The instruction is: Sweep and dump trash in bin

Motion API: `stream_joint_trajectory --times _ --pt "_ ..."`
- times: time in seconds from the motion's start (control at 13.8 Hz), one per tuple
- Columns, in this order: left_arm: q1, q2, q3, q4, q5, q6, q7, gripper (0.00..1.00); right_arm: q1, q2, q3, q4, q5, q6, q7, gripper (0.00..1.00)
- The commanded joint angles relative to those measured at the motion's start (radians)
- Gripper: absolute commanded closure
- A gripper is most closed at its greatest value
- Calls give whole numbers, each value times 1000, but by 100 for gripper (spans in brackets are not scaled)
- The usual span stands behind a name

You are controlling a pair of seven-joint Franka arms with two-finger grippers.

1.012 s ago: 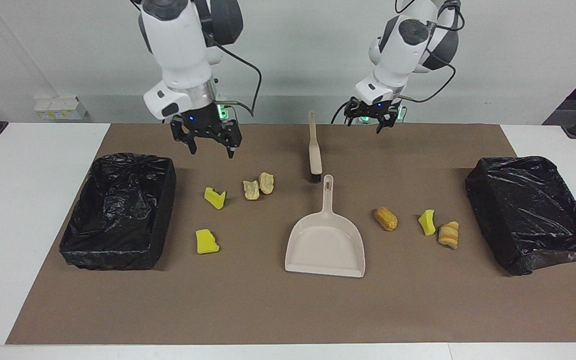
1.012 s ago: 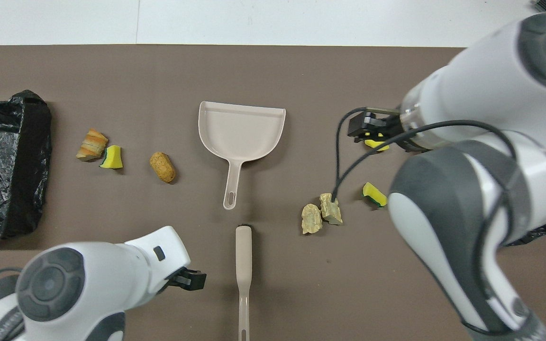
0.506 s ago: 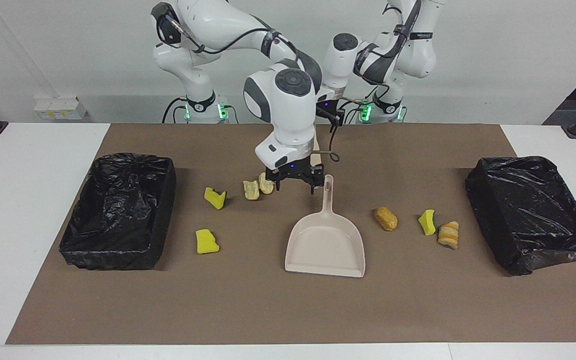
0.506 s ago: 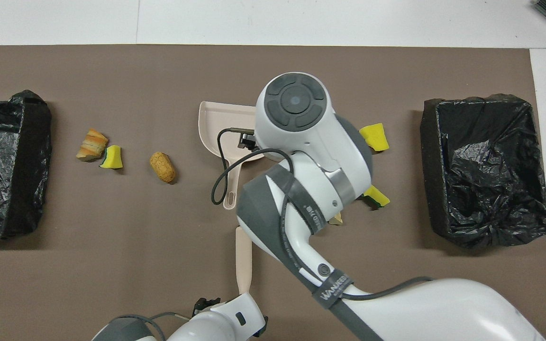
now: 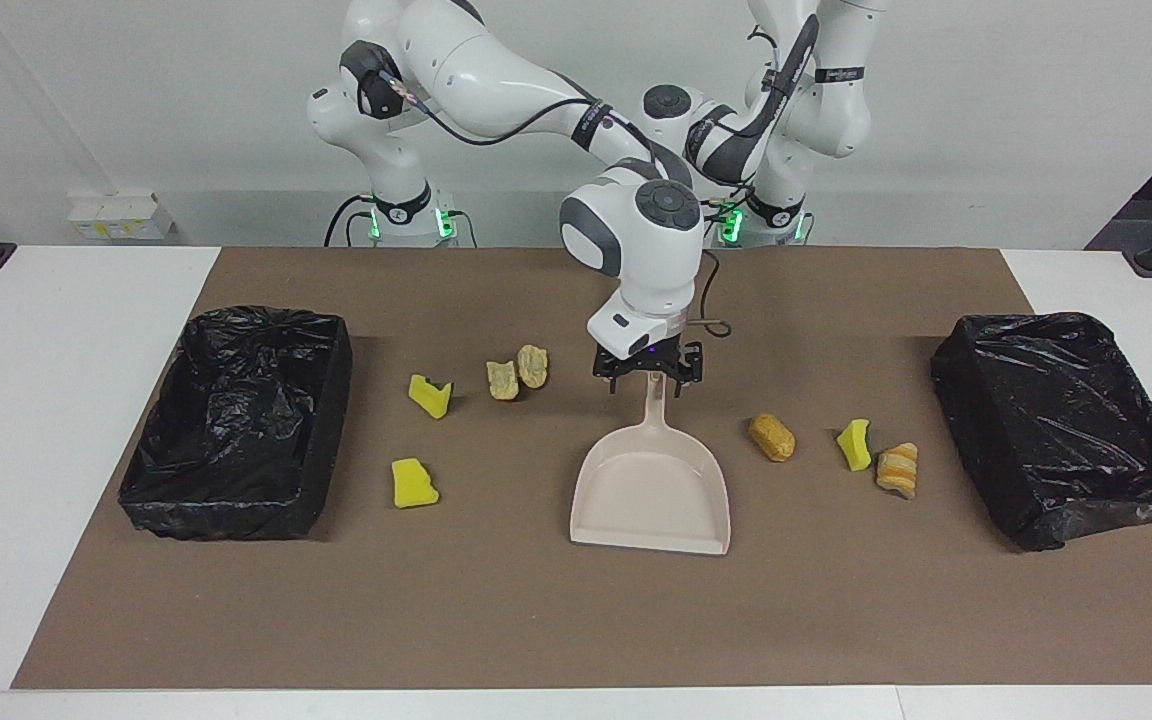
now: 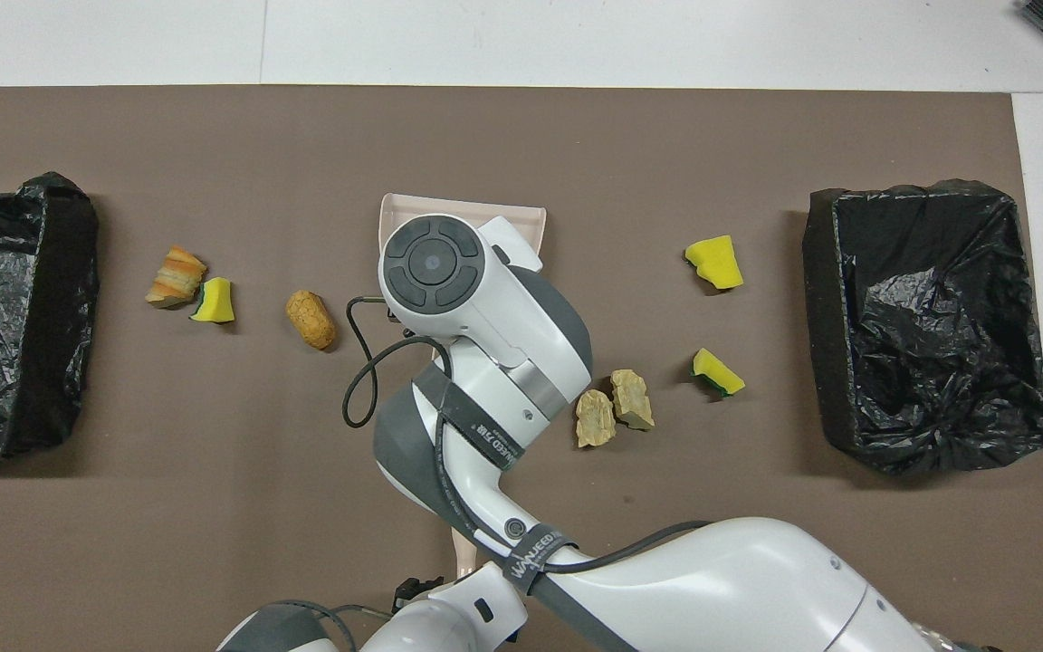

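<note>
Step in hand, by the look of it: grab the dustpan (image 5: 651,490) by its handle.

Right pincer (image 5: 648,378): hangs low at the handle's robot-side end, fingers spread wide on either side of it, nothing gripped yet. Can't tell whether the pads touch the handle.

Left pincer (image 6: 417,587): sits low by the near tip of the brush (image 6: 463,554), mostly hidden by the right arm. Can't tell its state or whether it holds the brush.

To do it well:
- Centre on the thin handle before closing; looks slim and smooth, likely to twist if pinched off-axis.
- Close fully, then keep the pan's lip flat on the desk (image 5: 56,400) so scraps slide in, not under.
- Avoid dragging the pan sideways into the brown roll (image 5: 771,437), the nearest scrap.
- Keep the right elbow clear of the left arm; both crowd the desk's middle.

Trash: 7 scraps, all loose on the brown mat, none in the pan, none in the 2 black-lined bins (image 5: 328,430) (image 5: 976,420).
- Toward the right arm's end, between pan and bin: 2 yellow sponge chunks (image 5: 430,395) (image 5: 414,484) and 2 tan crusty bits (image 5: 502,380) (image 5: 533,366), just beside each other.
- Toward the left arm's end: the brown roll, 1 yellow chunk (image 5: 853,444) with a green edge in the overhead view, and 1 orange-striped bread piece (image 5: 898,469) just beside it.

Looks light and soft, likely easy to push, apt to tumble or bounce off bristles.
</note>
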Motion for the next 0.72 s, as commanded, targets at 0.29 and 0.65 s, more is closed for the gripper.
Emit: stream_joint_trajectory --times 0.29,0.65 --pt "2 -28 11 -11 -5 2 -22 34 19 6 5 -93 -35 94 14 0" --pt "30 -48 12 -8 2 -33 -21 92 16 -3 5 -118 -33 109 19 74"
